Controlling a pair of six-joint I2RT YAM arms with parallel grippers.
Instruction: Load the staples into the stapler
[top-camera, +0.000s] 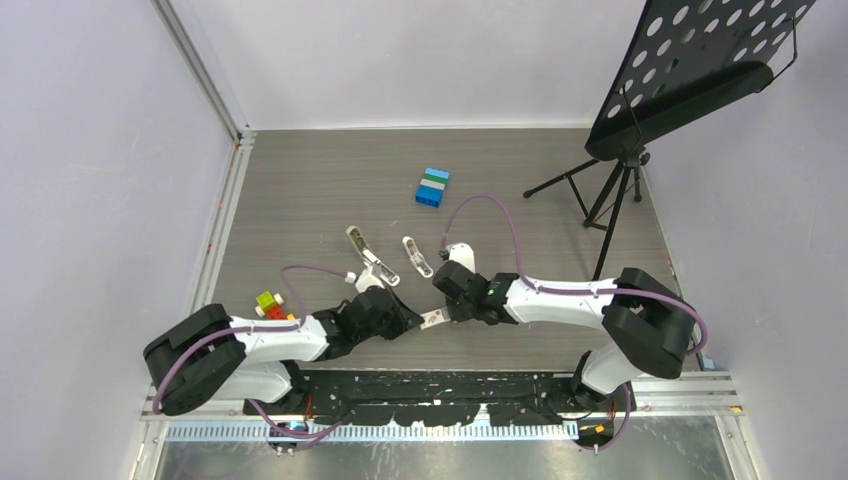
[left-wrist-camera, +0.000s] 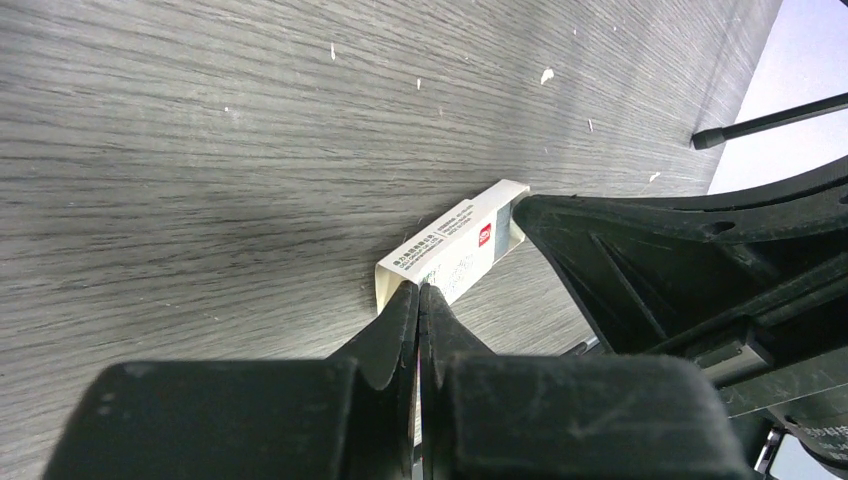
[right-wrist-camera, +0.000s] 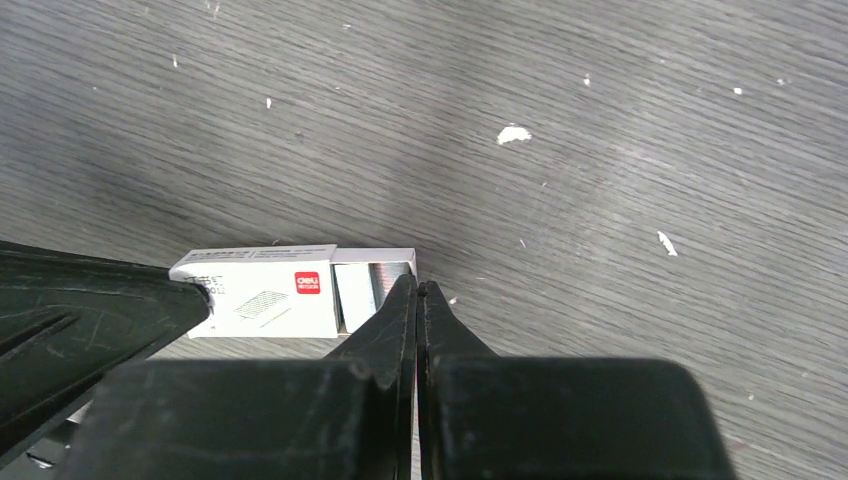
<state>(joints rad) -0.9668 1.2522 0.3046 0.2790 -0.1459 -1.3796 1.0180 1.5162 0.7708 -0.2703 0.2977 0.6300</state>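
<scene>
While both pairs of fingers are pressed shut, the staples box (right-wrist-camera: 262, 290) lies between them, at the table's (right-wrist-camera: 620, 150) near side: left gripper (left-wrist-camera: 420, 292) at its sleeve end, right gripper (right-wrist-camera: 417, 288) at the drawn-out silvery insert (right-wrist-camera: 385, 275).

White arms (top-camera: 560, 298), black joints (top-camera: 650, 325), purple cables (top-camera: 490, 200).

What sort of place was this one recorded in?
Probably a robotics lab cell: two arms bolted to a table walled by plain panels, a music stand in the corner.
</scene>
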